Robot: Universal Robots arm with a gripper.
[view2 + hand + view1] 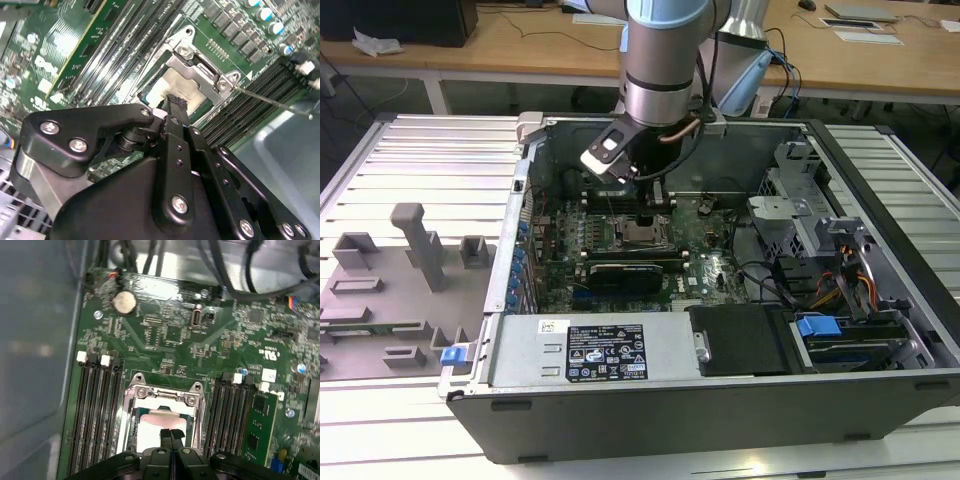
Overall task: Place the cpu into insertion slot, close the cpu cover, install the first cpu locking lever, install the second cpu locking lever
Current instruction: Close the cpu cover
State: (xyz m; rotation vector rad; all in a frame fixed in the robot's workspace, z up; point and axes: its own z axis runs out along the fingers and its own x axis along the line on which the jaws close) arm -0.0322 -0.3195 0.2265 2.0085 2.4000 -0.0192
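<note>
**Desk:** Where is the chip as the arm works inside the computer case (720, 400) on the counter (410, 150)?

**Field:** The cpu (150, 422) lies flat in the insertion slot (642, 233), with green motherboard (170, 335) around it. Its pale top shows through the window of the cpu cover (192, 67), which appears to be lowered around it.

**Desk:** And the claw?

**Field:** The claw (170, 434) is clenched, fingertips pressed together with nothing between them. It hangs directly over the chip's edge. Closed tips make a narrow point, which suits pushing better than carrying.

**Desk:** Are the levers fastened?

**Field:** One thin locking lever (272, 101) angles away from the socket corner, over the memory slots (95, 410). By the look of it, it is unlatched. Whether the claw touches the chip or the cover, I cannot tell.
</note>
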